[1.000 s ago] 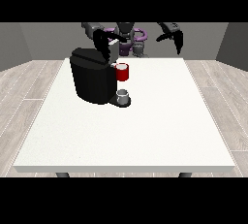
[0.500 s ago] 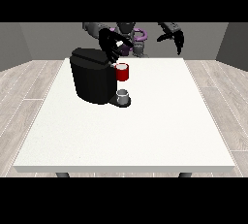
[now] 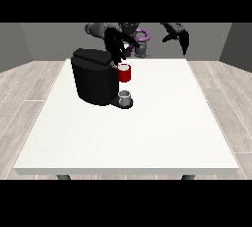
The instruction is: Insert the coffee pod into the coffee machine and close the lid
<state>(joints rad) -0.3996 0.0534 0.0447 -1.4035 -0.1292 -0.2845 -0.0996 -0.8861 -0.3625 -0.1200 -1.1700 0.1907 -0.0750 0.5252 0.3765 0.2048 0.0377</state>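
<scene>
Hand (image 3: 117,49) at view's left above coffee machine (image 3: 94,76) — fingers indistinct

Black is shown on the coffee machine (image 3: 93,81), plain and unpatterned. A red thing at the machine (image 3: 124,73) is seen. A grey thing (image 3: 125,97) is seen at its base. The table (image 3: 162,123) is rendered white; both hands (image 3: 117,49) (image 3: 178,37) are coloured black.

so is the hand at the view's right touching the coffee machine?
Apart. The front view shows the hand at the view's right raised at the table's far edge, with bare table between it and the black coffee machine.
</scene>
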